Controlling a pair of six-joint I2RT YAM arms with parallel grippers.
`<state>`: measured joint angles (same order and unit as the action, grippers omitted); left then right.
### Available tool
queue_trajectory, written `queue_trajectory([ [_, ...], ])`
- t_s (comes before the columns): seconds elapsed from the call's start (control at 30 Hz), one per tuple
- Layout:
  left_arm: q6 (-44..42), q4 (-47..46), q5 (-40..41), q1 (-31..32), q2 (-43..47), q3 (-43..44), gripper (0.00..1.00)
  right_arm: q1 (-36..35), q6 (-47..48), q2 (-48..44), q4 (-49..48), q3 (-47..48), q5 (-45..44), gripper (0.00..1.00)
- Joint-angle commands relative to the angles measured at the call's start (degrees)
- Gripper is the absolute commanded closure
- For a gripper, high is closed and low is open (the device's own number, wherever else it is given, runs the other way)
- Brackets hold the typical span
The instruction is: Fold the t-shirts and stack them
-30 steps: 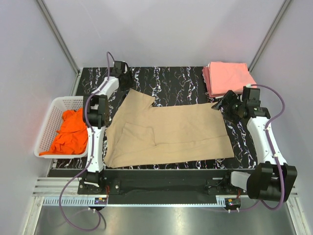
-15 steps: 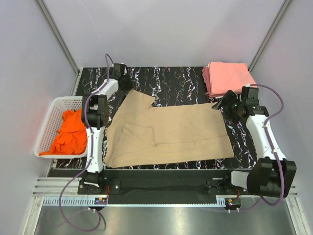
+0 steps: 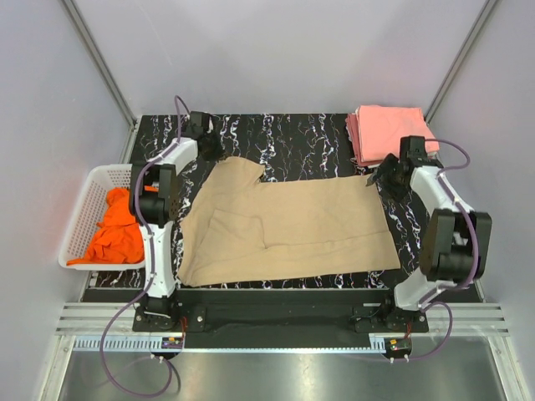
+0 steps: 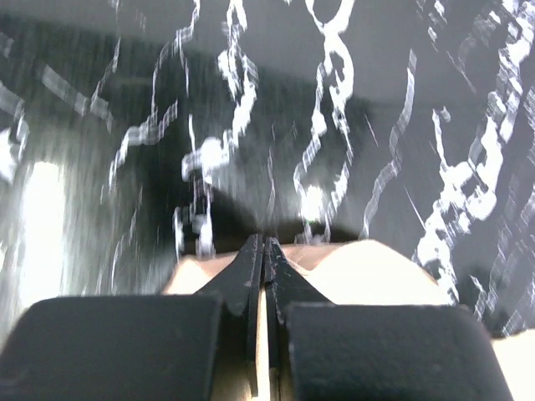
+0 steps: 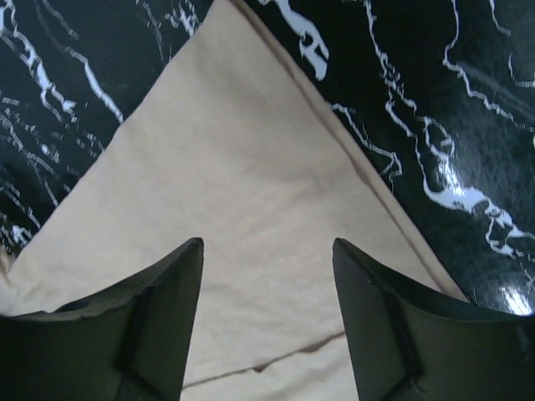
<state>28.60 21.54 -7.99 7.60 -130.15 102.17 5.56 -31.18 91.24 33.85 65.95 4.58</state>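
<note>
shirt nearest: tan t-shirt (image 3: 288,225) lies spread flat across the middle of the black marbled table (image 3: 301,138); its near edge runs close along the table's near edge; a creased fold sits in its left half
basket: white lattice basket (image 3: 84,188) stands off the table's left side; orange t-shirt (image 3: 117,234) lies crumpled inside, heaped toward the near end
left arm: left gripper (image 4: 263,244) is at the tan shirt's far left corner; its fingers are pressed together with tan cloth pinched between them, low over the marble
right arm: right gripper (image 5: 267,251) sits over the tan shirt's far right corner; its fingers are spread apart with the pointed corner showing between them; nothing is gripped
stack farthest: folded salmon-pink t-shirts (image 3: 389,132) lie stacked in the table's far right corner, just beyond the right gripper and apart from the tan shirt
</note>
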Motion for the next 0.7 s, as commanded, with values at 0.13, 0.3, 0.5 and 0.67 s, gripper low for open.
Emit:
queue_trajectory([
  [0.13,2.2,-5.4,-3.1,0.0,17.1,-11.1,1.0,-0.7,1.4,11.9,-5.5,10.6,-7.0,0.41],
  [0.3,2.8,-7.5,-3.8,0.0,22.8,-16.8,1.0,-1.6,2.5,19.5,-6.7,15.6,-9.3,0.47],
  [0.5,3.0,-8.4,-4.4,0.1,24.9,-20.0,1.0,-2.5,4.5,24.6,-9.0,19.4,-11.0,0.51],
  [0.67,2.3,-8.1,-4.6,0.0,25.0,-19.1,1.0,-2.7,5.2,27.4,-10.7,21.2,-11.4,0.53],
])
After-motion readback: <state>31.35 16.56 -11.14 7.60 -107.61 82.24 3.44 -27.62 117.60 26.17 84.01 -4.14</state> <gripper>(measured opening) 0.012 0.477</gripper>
